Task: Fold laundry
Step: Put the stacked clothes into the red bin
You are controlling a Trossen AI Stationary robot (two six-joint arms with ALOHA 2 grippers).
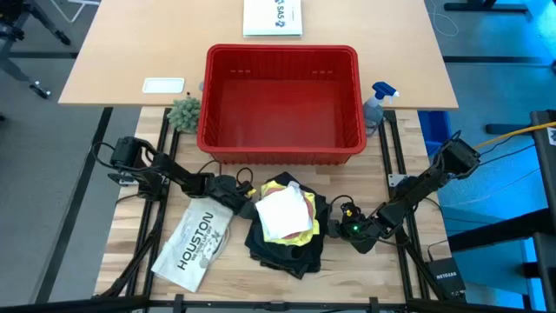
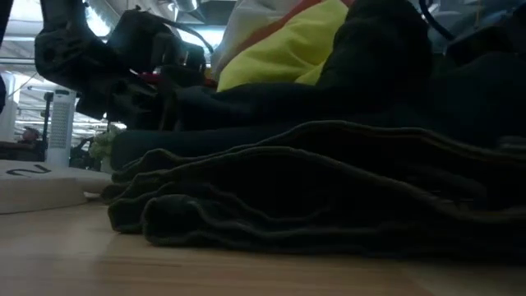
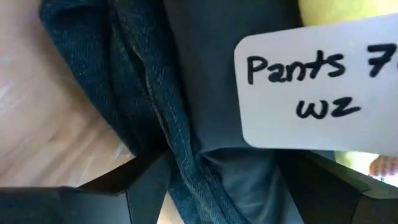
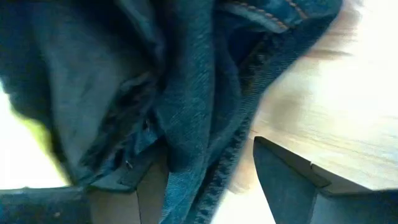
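The laundry lies in a pile at the table's near centre. Dark trousers (image 1: 282, 248) are at the bottom and a yellow T-shirt (image 1: 300, 233) is on them. On top lies a white card (image 1: 280, 213) handwritten "Pants" (image 3: 311, 87). In the low view the trousers' folds (image 2: 329, 189) rest on the wood, with the T-shirt (image 2: 288, 49) above. My left gripper (image 1: 236, 193) stands open at the pile's left edge, with cloth between its fingers (image 3: 227, 168). At the pile's right edge my right gripper (image 1: 337, 216) is open over a denim fold (image 4: 208, 155). My left gripper comes from the table's left, slanting down, its open fingers on either side of the trousers' left edge (image 3: 180, 155). Cloth reaches both fingers' inner sides, and nothing is pinched. The pile lies on the table. My right gripper comes from the table's right, slanting down. A denim fold (image 4: 186, 149) lies against the inner side of one finger (image 4: 146, 186). The other finger (image 4: 292, 180) stands apart from the cloth over bare wood.
A red basket (image 1: 282, 52) stands behind the pile. The flat white "HOUSTON" item (image 1: 193, 248) lies at the near left. A spray bottle (image 1: 378, 103) is right of the basket. A small plant (image 1: 184, 111) and a white tray (image 1: 163, 85) are to its left.
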